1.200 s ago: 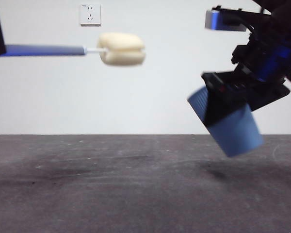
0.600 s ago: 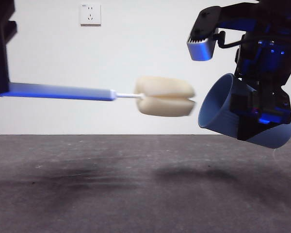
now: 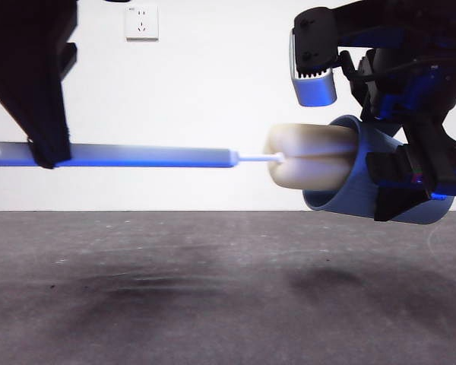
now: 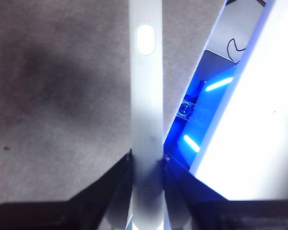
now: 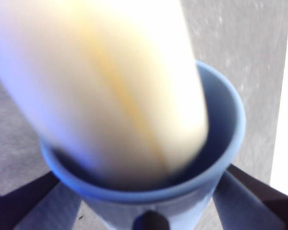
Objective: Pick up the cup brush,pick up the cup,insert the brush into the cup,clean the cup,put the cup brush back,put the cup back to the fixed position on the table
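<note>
The cup brush (image 3: pixel 152 157) is held level above the table (image 3: pixel 213 289), with my left gripper (image 3: pixel 49 148) shut on its grey handle (image 4: pixel 146 143) at the left of the front view. Its cream sponge head (image 3: pixel 308 156) sits partly inside the mouth of the light blue cup (image 3: pixel 357 186). My right gripper (image 3: pixel 410 186) is shut on the cup at the right, holding it tipped on its side in the air, mouth toward the brush. In the right wrist view the sponge head (image 5: pixel 110 81) fills most of the cup (image 5: pixel 225 124) opening.
A white wall with a socket plate (image 3: pixel 141 22) stands behind the table. Dark shadows of the arms lie on the table surface under the held things.
The brush has travelled right and its sponge head has entered the cup's mouth. The cup has tipped further toward level and shifted slightly. The left arm has come further into view.
</note>
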You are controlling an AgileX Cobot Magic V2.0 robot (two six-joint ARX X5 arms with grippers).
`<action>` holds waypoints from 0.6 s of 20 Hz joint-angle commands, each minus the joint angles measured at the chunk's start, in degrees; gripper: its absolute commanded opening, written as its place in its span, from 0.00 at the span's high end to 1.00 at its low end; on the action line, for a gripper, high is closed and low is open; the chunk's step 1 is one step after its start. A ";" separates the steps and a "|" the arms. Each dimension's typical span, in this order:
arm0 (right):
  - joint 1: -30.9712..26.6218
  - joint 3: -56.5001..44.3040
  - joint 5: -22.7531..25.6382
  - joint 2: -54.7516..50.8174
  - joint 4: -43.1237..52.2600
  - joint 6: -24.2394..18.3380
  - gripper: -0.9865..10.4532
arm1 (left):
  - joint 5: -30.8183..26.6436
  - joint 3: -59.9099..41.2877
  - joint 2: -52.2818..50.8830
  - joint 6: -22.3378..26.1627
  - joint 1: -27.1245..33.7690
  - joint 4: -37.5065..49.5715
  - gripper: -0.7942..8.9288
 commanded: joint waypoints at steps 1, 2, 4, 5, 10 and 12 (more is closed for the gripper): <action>1.57 0.35 0.28 0.26 0.13 -1.38 0.93 | 0.70 -0.26 1.42 -2.05 -1.40 1.49 0.93; 2.29 0.35 0.28 0.26 0.13 -1.38 0.93 | 1.44 -0.26 1.95 -2.49 -1.97 2.08 0.93; 3.56 0.35 0.28 0.26 0.11 -1.38 0.93 | 1.95 -0.26 2.80 -2.95 -2.86 3.61 0.93; 4.44 0.35 0.28 0.33 0.04 -1.40 0.93 | 1.92 -0.26 3.30 -3.72 -3.50 4.90 0.93; 8.24 0.35 0.28 1.84 -0.61 -1.36 0.93 | 3.34 -0.26 4.90 -6.34 -5.31 10.01 0.93; 9.44 0.35 0.26 2.95 -0.57 -1.36 0.93 | 3.32 -0.26 5.11 -7.37 -5.88 11.65 0.93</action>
